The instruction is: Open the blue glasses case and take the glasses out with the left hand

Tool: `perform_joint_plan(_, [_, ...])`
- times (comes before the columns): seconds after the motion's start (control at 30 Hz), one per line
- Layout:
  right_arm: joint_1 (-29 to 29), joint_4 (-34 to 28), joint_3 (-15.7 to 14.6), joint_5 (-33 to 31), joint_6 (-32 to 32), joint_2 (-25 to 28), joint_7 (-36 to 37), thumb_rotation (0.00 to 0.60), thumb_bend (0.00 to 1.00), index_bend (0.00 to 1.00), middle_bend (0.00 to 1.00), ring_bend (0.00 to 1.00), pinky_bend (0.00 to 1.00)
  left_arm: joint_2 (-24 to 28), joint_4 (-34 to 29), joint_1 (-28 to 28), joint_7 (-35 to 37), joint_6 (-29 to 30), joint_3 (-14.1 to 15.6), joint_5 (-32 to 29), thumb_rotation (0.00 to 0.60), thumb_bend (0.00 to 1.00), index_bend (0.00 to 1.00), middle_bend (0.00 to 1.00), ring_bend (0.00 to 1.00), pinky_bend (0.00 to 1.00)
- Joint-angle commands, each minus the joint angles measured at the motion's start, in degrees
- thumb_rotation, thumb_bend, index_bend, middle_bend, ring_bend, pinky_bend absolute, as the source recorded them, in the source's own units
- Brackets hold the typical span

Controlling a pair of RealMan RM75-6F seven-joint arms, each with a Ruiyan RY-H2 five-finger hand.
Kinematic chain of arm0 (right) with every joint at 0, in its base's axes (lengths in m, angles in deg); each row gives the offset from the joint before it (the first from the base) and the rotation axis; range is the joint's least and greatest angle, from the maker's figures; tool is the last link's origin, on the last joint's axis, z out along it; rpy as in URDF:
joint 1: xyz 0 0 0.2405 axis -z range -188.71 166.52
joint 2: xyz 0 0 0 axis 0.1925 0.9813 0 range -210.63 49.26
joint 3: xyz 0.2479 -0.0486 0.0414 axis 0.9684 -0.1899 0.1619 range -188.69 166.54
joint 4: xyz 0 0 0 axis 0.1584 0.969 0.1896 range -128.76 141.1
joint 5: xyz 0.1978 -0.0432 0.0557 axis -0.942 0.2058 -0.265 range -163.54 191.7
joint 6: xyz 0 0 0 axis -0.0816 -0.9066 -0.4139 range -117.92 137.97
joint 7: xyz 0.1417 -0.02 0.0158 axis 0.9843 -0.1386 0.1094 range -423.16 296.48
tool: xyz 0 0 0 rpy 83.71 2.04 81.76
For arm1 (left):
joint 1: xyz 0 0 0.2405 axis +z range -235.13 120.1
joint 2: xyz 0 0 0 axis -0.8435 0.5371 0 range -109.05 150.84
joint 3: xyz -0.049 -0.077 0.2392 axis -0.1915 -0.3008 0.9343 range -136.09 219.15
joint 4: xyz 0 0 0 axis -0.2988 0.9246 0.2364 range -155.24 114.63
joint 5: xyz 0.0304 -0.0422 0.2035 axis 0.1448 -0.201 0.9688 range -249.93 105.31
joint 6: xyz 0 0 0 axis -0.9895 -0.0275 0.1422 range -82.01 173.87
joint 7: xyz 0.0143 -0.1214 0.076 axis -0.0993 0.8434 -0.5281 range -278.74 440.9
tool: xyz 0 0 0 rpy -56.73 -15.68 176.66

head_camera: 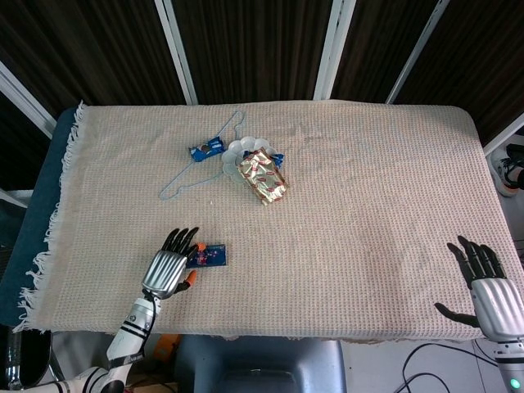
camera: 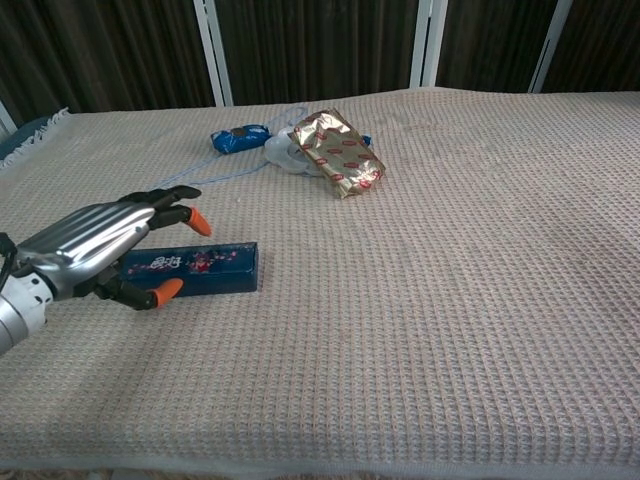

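The left robot hand [camera: 95, 245] has a ribbed silver back, black fingers and orange tips. The right robot hand [head_camera: 490, 291] is silver and black too. A white forearm trails from the left one.
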Motion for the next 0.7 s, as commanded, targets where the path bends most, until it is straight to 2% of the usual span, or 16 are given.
perform_joint_plan(0.03, [0.0,0.0,0.0,-0.1,0.0,0.0,-0.1,0.600,0.13,0.00,0.00,0.00,0.00,-0.8,0.8,-0.7,-0.2,-0.5,-0.4,-1.1,0.600,0.36,0.27,0.01,0.00,0.03])
perform_joint_plan(0.37, [0.0,-0.1,0.2,-0.4,0.0,0.1,0.3,0.600,0.13,0.00,0.00,0.00,0.00,-2.1,2.9,-2.1,-0.2,-0.9,-0.5,-3.5,0.600,0.36,0.31,0.01,0.00,0.03])
perform_joint_plan(0.7, [0.0,-0.1,0.1,-0.3,0.0,0.3,0.4,0.600,0.13,0.00,0.00,0.00,0.00,-2.8,3.5,-2.8,0.1,-0.8,-0.2,-4.8,0.600,0.37,0.42,0.02,0.00,0.03])
